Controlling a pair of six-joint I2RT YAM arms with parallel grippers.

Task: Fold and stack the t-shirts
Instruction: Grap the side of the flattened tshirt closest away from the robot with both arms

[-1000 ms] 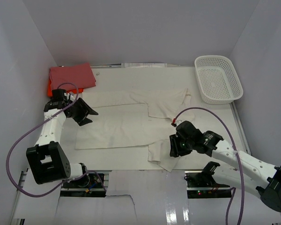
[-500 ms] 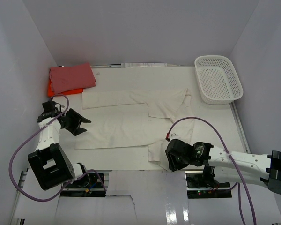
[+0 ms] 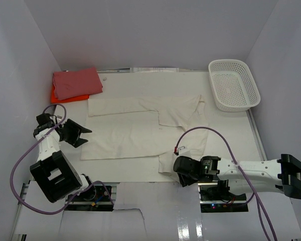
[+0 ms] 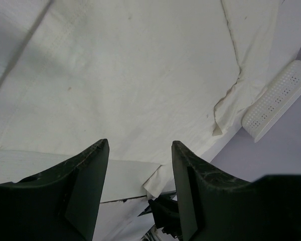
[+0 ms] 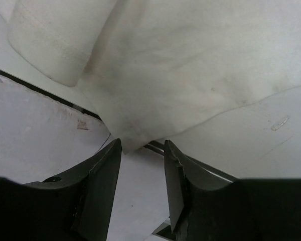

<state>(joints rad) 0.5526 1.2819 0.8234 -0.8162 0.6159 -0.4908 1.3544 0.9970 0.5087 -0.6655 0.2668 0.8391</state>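
Since a second ago, both arms have pulled back. The right arm (image 3: pixel 251 170) has dropped and swung toward the near edge, and the left arm (image 3: pixel 47 150) has drawn its head leftward off the cloth.

From above we see the white bench (image 3: pixel 231 135) and count three shirts, one basket and two arms. The cream t-shirt (image 3: pixel 135 130) is the largest thing. It lies spread flat across the middle of the bench, with one sleeve reaching toward the far right and its lower right corner at the near edge. The right arm lies low and nearly level along that edge, with its elbow off to the right. The left arm stands folded at the left wall. The basket (image 3: pixel 254 90), white mesh, sits in the far right corner. The pink-red t-shirt (image 3: pixel 76 82) lies folded in the far left corner on top of the orange t-shirt (image 3: pixel 57 94), of which only a strip shows.

The top view hides the fingers of the right tool (image 3: pixel 180 175) under its wrist. The right wrist view shows them: the right tool (image 5: pixel 142 145) stands apart, a pointed corner of the cream t-shirt (image 5: pixel 190 65) dips just into the gap, and nothing is pinched. The left tool (image 3: pixel 85 136) points right, beside the shirt's left edge. In its own view the left tool (image 4: pixel 140 145) is also apart and bare, looking across the cream t-shirt (image 4: pixel 130 75) to the rim of the basket (image 4: pixel 276 100).
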